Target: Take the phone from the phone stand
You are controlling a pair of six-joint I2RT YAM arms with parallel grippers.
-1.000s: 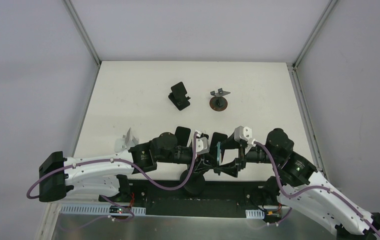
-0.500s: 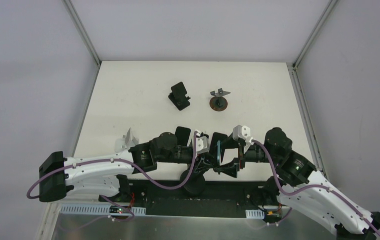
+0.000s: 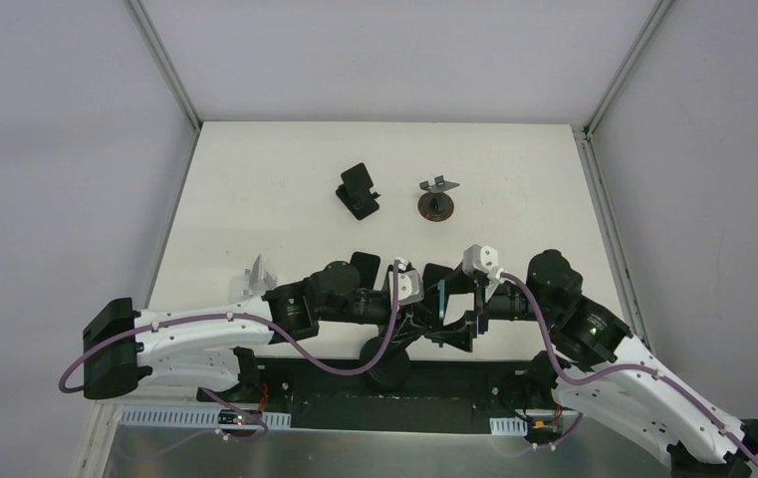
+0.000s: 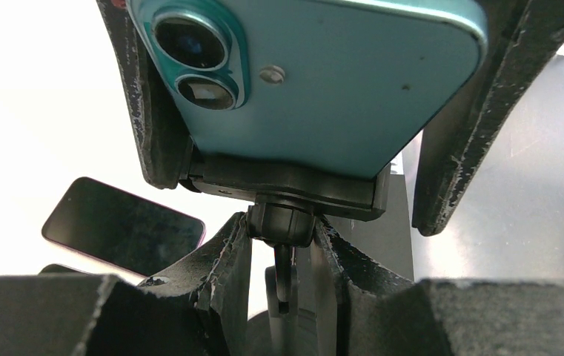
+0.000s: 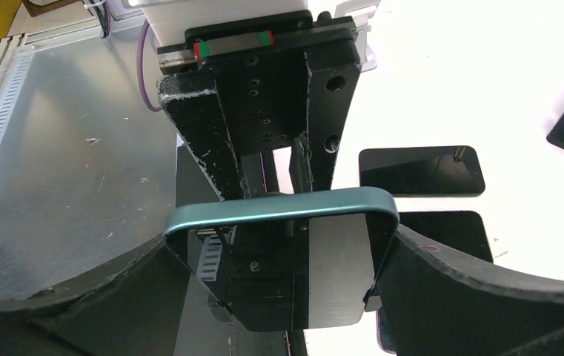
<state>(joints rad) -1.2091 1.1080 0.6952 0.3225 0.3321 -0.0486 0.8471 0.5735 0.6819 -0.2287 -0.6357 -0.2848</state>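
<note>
The teal phone sits in the phone stand at the 6 o'clock edge of the table. The right gripper has its jaws closing on the phone's two sides. The left gripper has its jaws grasping the stand's neck under the cradle. A dark phone lies flat at 12 o'clock from the stand.

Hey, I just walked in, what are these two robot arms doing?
They are working together at the near edge of the table. The left gripper is closed around the neck of the stand, steadying it, while the right gripper is closing on the teal phone's sides. The phone sits in the stand's cradle, not yet pulled free.
</note>
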